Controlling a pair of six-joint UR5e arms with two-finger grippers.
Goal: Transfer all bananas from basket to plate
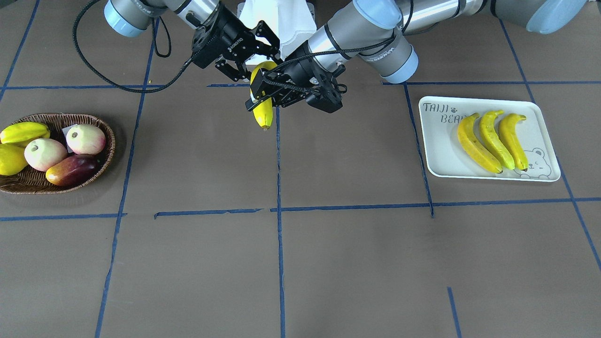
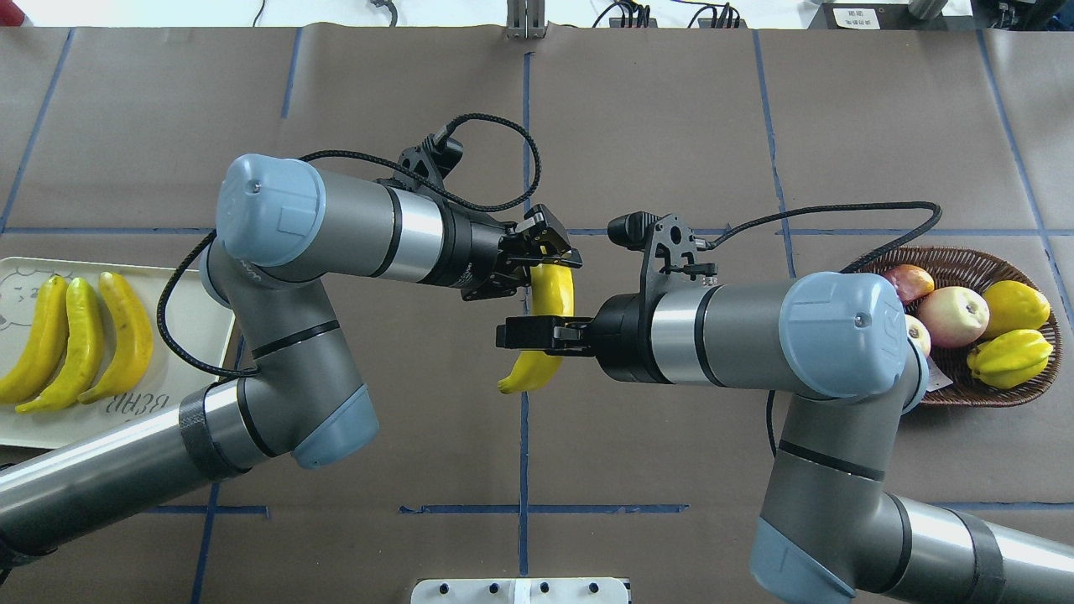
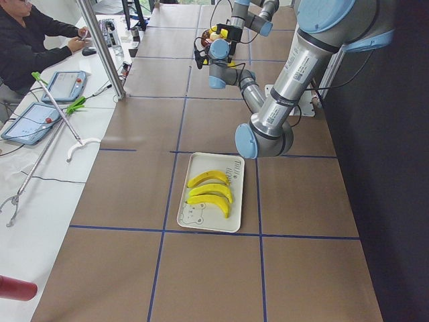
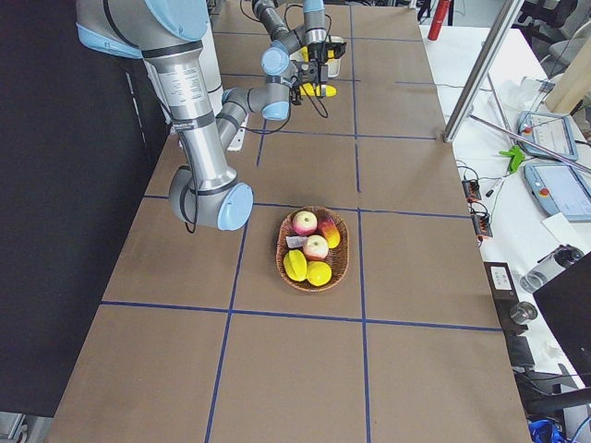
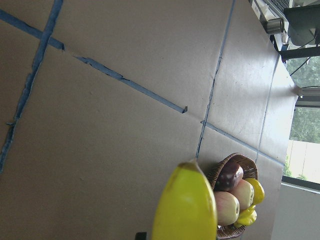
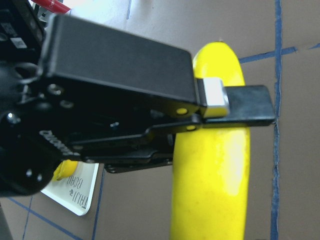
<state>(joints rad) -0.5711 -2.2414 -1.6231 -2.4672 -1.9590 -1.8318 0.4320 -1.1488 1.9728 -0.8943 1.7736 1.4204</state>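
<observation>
Banana (image 6: 210, 180) hangs over the bench (image 1: 328, 263), left jaws clamped near its top, right jaws wide alongside. Hazard: end grip may let it swing and drop short of the plate (image 1: 436, 150).

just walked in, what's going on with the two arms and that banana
It is a mid-air hand-over. The left gripper has its fingers clamped across the last banana. The right gripper sits close by with its fingers spread, so it does not seem to be gripping it. Three bananas lie on the plate. The basket holds only other fruit, so this looks like the final transfer.
</observation>
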